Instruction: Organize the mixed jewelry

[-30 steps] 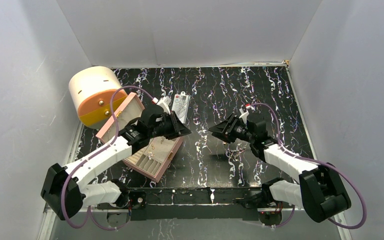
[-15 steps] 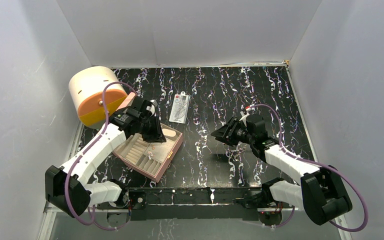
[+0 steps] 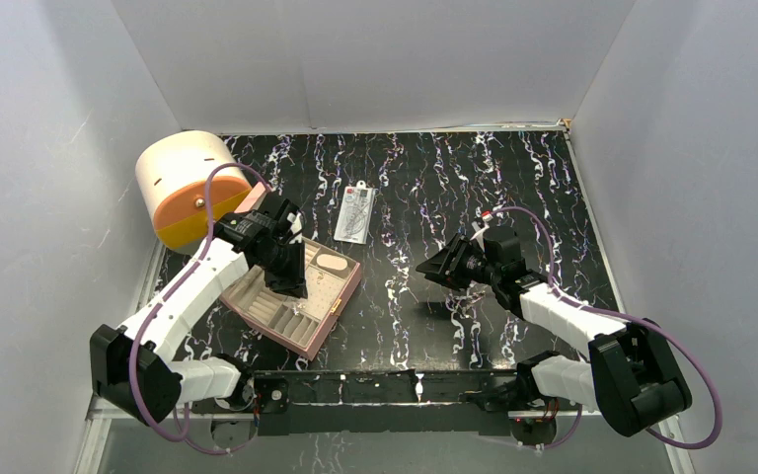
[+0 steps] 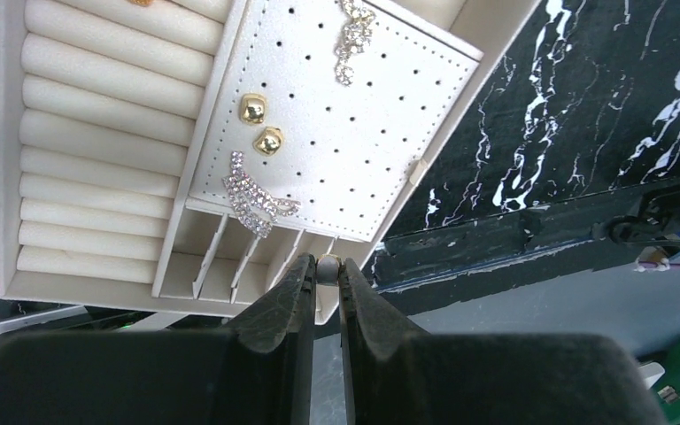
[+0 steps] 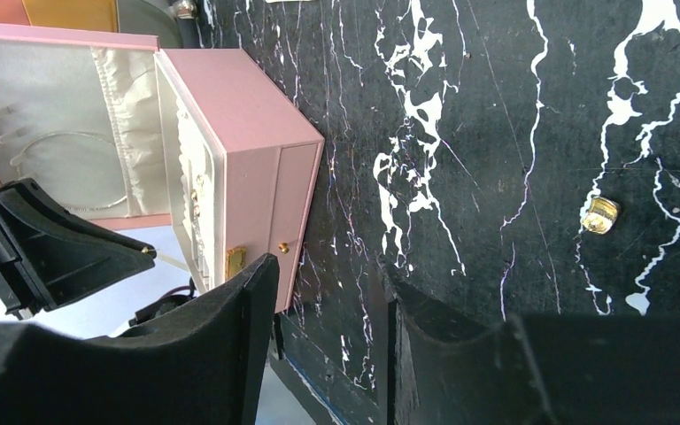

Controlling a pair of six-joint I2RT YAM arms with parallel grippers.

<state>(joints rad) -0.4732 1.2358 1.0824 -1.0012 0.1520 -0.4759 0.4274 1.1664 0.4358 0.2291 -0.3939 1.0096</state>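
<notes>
My left gripper (image 4: 326, 273) is shut on a tiny round stud (image 4: 328, 263) and holds it over the near edge of the open pink box (image 3: 334, 308), by the small divided slots. On the box's white perforated panel (image 4: 363, 150) sit two gold studs (image 4: 250, 108) and two sparkly crystal pieces (image 4: 252, 199). My right gripper (image 5: 328, 270) is open and empty above the black marbled table, right of the box. A gold stud (image 5: 599, 215) lies on the table beyond it. From above, the left gripper (image 3: 291, 284) is over the box and the right gripper (image 3: 432, 269) at mid-table.
A round cream and orange case (image 3: 183, 188) stands at the back left, behind the box lid. A clear flat packet with a white card (image 3: 353, 214) lies behind the box. White walls close in three sides of the table (image 3: 553, 188).
My left gripper has swung from the box's right side to the left and toward the near edge, and now sits lower over the box's compartments. The right arm has barely moved.
</notes>
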